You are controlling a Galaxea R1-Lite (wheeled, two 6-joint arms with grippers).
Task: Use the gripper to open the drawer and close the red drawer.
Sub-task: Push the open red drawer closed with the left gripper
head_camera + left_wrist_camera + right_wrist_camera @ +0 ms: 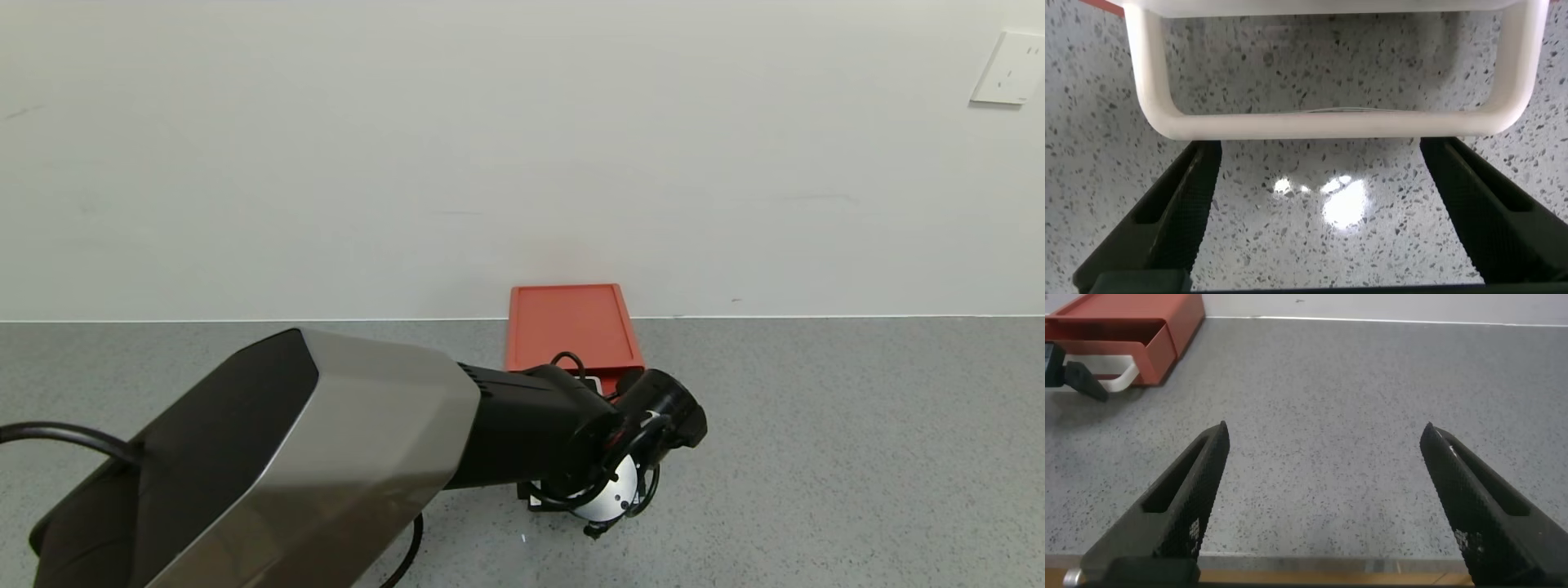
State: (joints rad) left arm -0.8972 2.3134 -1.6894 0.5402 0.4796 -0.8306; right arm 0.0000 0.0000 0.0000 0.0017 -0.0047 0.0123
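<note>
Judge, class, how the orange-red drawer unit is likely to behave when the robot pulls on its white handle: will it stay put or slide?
The drawer unit looks flat and plastic, so probably light: it may slide across the grey table rather than open cleanly. Its low shape makes tipping unlikely. The white handle looks rigid; the left pincer, open at it, should find it firm, perhaps smooth.

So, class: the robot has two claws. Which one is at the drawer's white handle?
The left claw: its open fingers flank the white handle of the red drawer. The right claw hangs open over bare counter, farther off.
</note>
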